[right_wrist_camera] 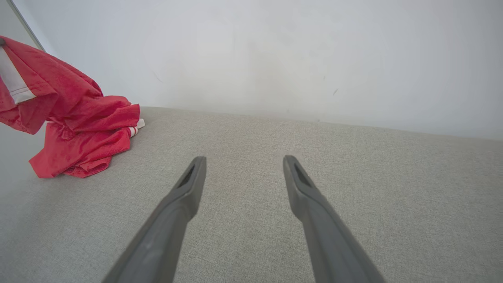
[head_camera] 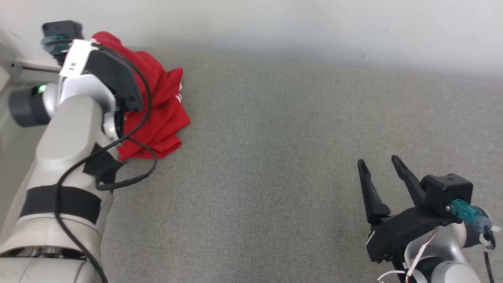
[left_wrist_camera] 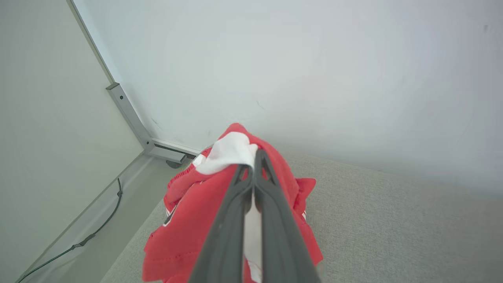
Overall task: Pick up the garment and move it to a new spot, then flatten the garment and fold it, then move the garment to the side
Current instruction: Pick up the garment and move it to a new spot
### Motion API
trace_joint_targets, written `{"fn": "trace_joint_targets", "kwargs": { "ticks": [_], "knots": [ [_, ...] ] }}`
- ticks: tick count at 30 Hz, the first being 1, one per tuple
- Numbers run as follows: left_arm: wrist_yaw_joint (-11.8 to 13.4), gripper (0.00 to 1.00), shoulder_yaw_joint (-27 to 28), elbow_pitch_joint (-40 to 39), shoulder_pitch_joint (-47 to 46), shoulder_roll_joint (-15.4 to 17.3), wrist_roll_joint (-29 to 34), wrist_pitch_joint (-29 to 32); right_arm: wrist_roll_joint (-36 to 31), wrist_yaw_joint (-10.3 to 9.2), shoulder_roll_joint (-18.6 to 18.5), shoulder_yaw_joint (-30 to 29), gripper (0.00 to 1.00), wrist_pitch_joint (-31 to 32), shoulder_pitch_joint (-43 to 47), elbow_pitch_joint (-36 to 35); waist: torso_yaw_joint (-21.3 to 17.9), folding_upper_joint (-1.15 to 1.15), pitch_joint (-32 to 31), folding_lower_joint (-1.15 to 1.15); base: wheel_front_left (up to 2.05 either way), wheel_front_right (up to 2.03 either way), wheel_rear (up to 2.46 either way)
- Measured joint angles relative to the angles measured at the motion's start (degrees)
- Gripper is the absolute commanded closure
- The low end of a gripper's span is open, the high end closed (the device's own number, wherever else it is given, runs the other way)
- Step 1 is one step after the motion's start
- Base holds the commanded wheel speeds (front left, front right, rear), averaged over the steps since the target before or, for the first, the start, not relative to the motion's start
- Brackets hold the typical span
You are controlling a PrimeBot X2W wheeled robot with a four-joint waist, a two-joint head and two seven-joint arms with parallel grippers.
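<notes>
Head view: one red garment (head_camera: 165, 106) sits bunched at the far left of a grey fabric surface (head_camera: 275, 165), close to the pale wall (head_camera: 275, 23). The left arm (head_camera: 70, 129) reaches over it, so its fingers are hidden here, and one black cable (head_camera: 146, 94) loops from the wrist down across the cloth. The right gripper (head_camera: 377, 160) is at the lower right, well apart from the garment. Its two dark fingers are spread, with nothing between them.

Left wrist view: the left gripper (left_wrist_camera: 252, 161) has its two fingers drawn almost together, with only a thin slit between them. Their tips pinch a fold of the garment where a white patch meets the red cloth. The cloth drapes down from the tips on both sides of the fingers, towards the grey surface. Behind it, one grey metal bar (left_wrist_camera: 127, 112) runs along the corner where the wall meets a side panel, and one thin dark cord (left_wrist_camera: 98, 228) lies on the floor below.

Right wrist view: the right gripper's two fingers stand wide apart above bare grey fabric, holding nothing. The garment is at the far left. Its upper part is raised off the surface and shows a white stripe, and its lower part rests crumpled on the fabric next to the wall.
</notes>
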Motion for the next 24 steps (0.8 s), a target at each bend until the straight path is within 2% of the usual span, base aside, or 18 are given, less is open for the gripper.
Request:
{"fn": "trace_joint_targets", "kwargs": {
  "ticks": [6, 14, 20, 24],
  "knots": [
    [0.0, 1.00, -0.7, 1.6, -0.1, -1.2, 0.1, -0.5, 2.1, -0.01, 1.1, 2.3, 0.00, -2.8, -1.1, 4.9, -1.1, 0.00, -4.7, -0.01, 0.00, 0.00, 0.00],
    [0.0, 1.00, 1.9, 2.8, 0.9, -1.4, -2.9, -0.4, 3.4, -0.01, 1.5, 5.0, 0.00, -5.8, -1.2, 8.5, -4.3, -0.01, -9.5, -0.02, 0.00, 0.00, 0.00],
    [0.0, 1.00, -7.4, -2.6, 4.8, -1.1, -15.4, 2.5, 4.3, -0.01, 1.5, 6.8, 0.00, -8.1, -0.7, 9.8, -9.0, -0.01, -12.0, -0.01, 0.00, 0.00, 0.00],
    [0.0, 1.00, -11.3, -6.6, 8.3, -1.1, -22.4, 3.8, 5.4, -0.01, 1.4, 7.6, 0.00, -9.8, -0.6, 10.3, -12.4, -0.01, -13.2, -0.01, 0.00, 0.00, 0.00]
  ]
}}
